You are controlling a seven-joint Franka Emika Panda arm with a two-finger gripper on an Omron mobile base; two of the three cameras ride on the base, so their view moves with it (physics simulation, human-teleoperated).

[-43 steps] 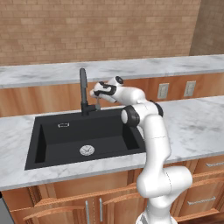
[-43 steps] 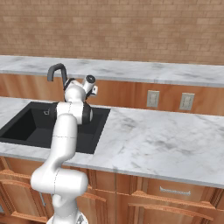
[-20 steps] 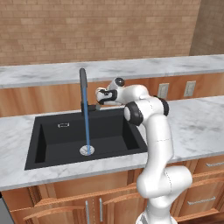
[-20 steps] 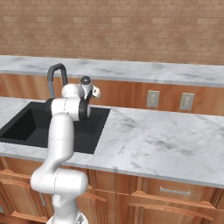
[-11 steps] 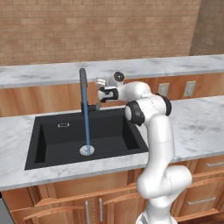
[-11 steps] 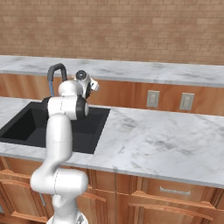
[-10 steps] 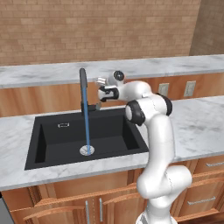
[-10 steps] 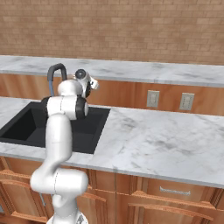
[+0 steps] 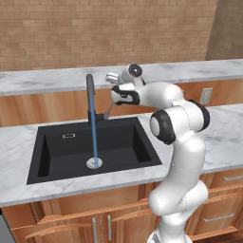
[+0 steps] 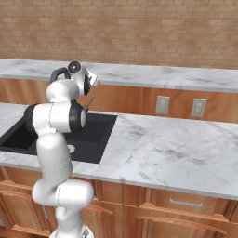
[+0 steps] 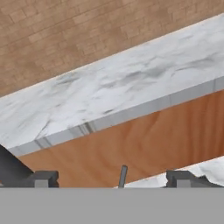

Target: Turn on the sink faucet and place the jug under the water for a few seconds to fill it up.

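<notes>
The dark gooseneck sink faucet (image 9: 89,97) stands behind the black sink (image 9: 57,156). Its thin lever handle (image 9: 108,111) is tilted up to the right. A light-blue stream of water (image 9: 94,137) falls straight onto the round silver drain (image 9: 94,163). My gripper (image 9: 112,77) hovers above the lever, to the right of the spout, open and holding nothing. In the hand view the fingertips (image 11: 43,178) stand wide apart, with the lever's tip (image 11: 124,174) between them and clear of both. From the right, the arm hides most of the faucet (image 10: 57,72). The jug is out of view.
A raised marble ledge (image 9: 42,80) on a wood panel backs the sink, with a brick wall above it. White marble counter (image 10: 176,148) stretches to the right of the sink (image 10: 95,135). Wall sockets (image 10: 161,104) sit in the wood panel.
Water began to run from the faucet. The gripper let go of the lever, opened wide and lifted up and back from it.
</notes>
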